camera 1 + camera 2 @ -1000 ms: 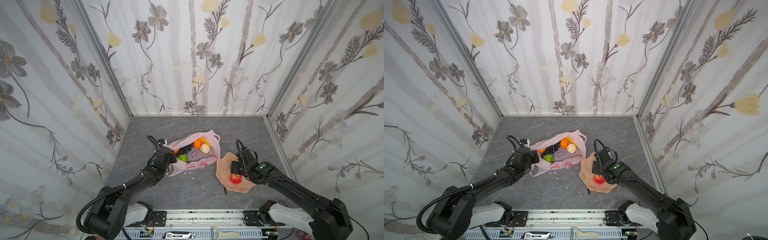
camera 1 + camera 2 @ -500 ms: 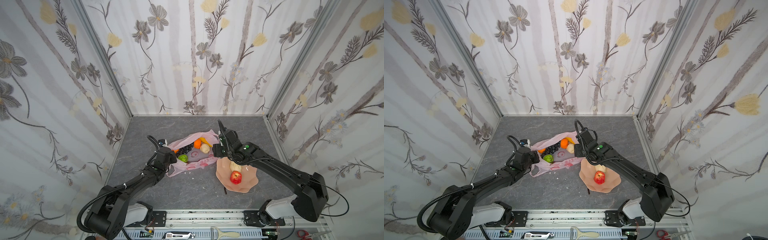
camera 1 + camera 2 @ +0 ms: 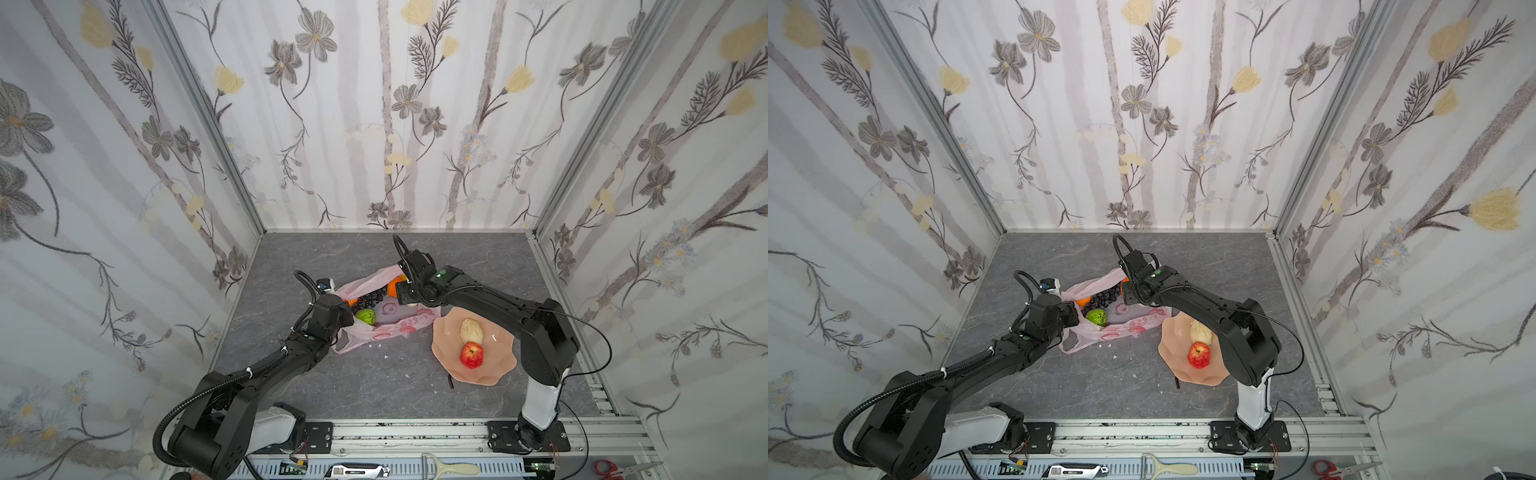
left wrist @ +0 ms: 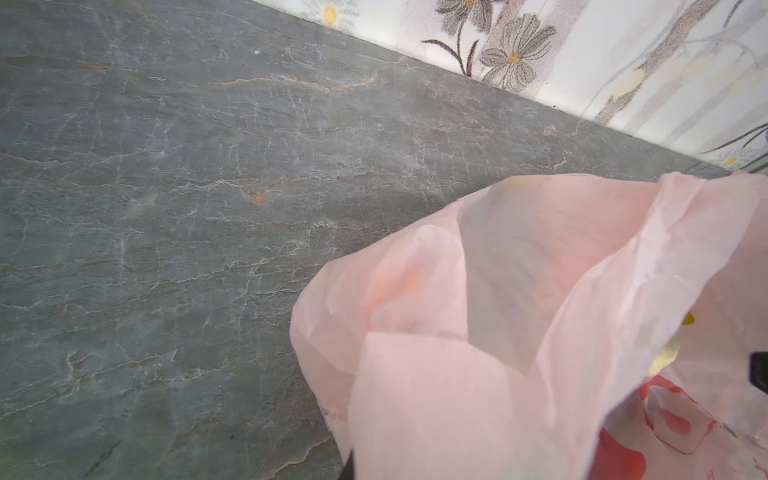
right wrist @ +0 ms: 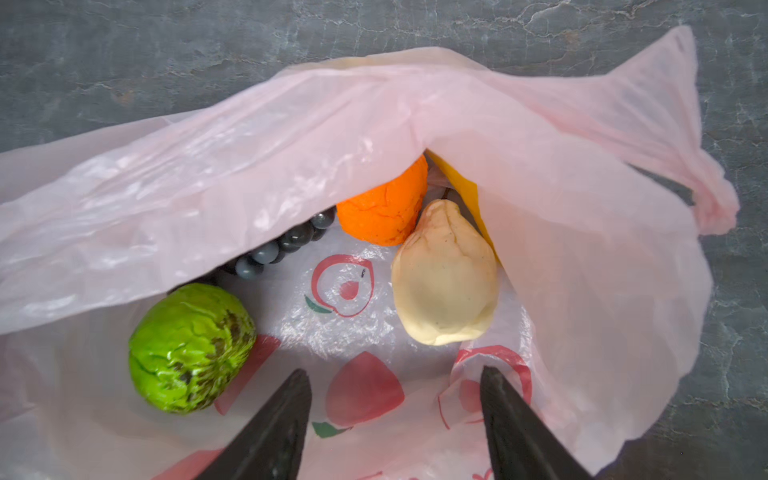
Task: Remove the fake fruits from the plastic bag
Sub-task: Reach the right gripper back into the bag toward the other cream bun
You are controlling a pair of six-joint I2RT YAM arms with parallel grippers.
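Note:
The pale-pink plastic bag [image 3: 399, 326] lies mid-table with its mouth held up. My left gripper [image 3: 345, 311] is shut on its near-left rim; in the left wrist view the bag's film [image 4: 478, 353] hides the jaws. My right gripper [image 5: 394, 371] is open and empty well above the bag's printed floor. Ahead of it inside the bag lie fake fruits: a beige pear [image 5: 446, 276], an orange [image 5: 384, 208], a bumpy green fruit [image 5: 191, 347], dark grapes [image 5: 282, 245] and a banana's edge [image 5: 465, 187]. A second pear [image 3: 471, 331] and a red apple [image 3: 471, 354] lie on the dish.
The peach-pink wavy dish [image 3: 498, 368] sits right of the bag, under my right forearm. A small dark stick [image 3: 451, 380] and white crumbs [image 3: 386, 356] lie on the grey slate. Floral walls close three sides. A peeler [image 3: 449, 469] and scissors [image 3: 619, 467] rest on the front rail.
My right arm has left the dish, where a pear now lies beside the apple, and swung left and back over the bag's mouth. The left arm has held still.

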